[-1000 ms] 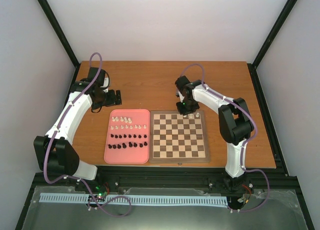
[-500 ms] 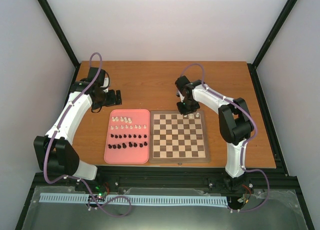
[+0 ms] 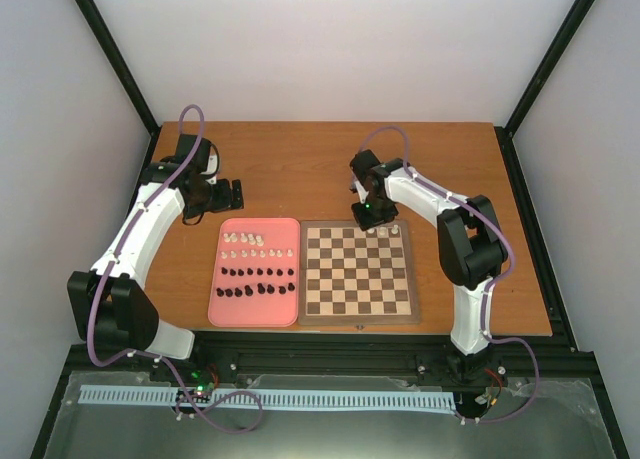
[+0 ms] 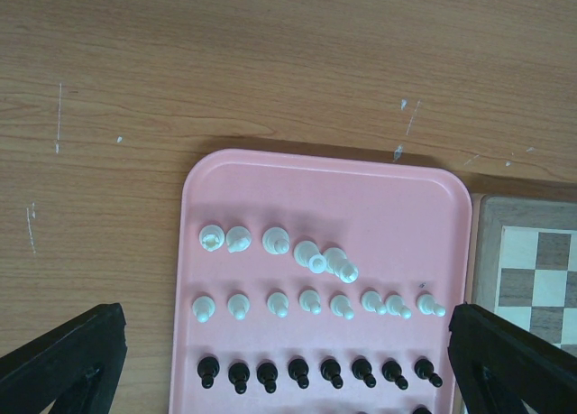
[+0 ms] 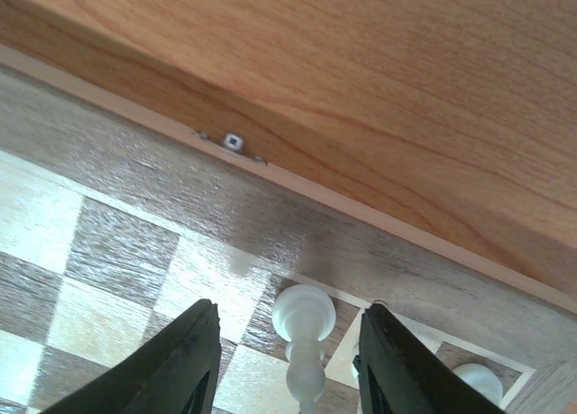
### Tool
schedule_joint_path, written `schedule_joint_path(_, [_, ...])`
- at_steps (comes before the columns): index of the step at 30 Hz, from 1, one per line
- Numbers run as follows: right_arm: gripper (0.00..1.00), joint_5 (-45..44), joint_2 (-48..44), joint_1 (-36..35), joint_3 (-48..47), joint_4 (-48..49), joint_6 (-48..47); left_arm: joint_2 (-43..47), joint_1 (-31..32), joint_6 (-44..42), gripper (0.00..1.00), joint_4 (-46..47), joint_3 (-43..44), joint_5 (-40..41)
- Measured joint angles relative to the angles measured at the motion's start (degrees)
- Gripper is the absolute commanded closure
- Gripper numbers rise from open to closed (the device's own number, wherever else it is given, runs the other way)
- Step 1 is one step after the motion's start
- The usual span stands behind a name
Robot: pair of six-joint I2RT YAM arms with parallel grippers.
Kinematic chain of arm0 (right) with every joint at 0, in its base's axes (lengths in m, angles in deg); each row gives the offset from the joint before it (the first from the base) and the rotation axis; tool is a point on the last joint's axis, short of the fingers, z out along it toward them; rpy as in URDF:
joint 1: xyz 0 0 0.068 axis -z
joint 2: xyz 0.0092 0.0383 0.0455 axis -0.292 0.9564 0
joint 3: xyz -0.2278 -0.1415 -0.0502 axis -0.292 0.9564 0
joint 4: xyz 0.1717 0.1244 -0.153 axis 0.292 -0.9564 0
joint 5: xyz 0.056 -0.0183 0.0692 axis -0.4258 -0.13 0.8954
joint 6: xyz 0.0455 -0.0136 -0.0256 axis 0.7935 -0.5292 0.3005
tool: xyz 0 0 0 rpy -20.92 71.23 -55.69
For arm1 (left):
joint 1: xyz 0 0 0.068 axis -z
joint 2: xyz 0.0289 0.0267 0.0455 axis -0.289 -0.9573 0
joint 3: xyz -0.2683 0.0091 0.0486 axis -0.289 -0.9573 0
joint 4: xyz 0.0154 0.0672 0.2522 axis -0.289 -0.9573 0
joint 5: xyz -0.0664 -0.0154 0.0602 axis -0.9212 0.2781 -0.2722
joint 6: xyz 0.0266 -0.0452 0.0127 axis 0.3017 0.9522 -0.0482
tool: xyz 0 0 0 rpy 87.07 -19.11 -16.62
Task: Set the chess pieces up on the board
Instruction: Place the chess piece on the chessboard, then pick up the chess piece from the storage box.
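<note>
The right gripper [image 5: 287, 311] is shown partly open, a narrow gap being left between each of its fingers [image 5: 194, 360] and the white piece [image 5: 305, 317] that stands between them, so nothing is gripped. This piece is set upright close to the far border of the board [image 5: 135, 175], its long axis vertical and its rounded head uppermost; a second white piece [image 5: 478, 378] is seen just outside one finger. The left gripper [image 4: 287, 315] is spread to its widest and holds nothing; between and beyond its fingers the other chess pieces [image 4: 309, 299] are ranked in rows on the pink tray [image 4: 325, 175]
</note>
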Motion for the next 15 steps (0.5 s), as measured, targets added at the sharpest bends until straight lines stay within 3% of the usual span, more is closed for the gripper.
schedule_joint_path(15, [0.52,6.14,4.33,-2.29,-15.72,-0.24,-0.24,0.0,0.0,0.0,0.0,0.0,0.0,0.04])
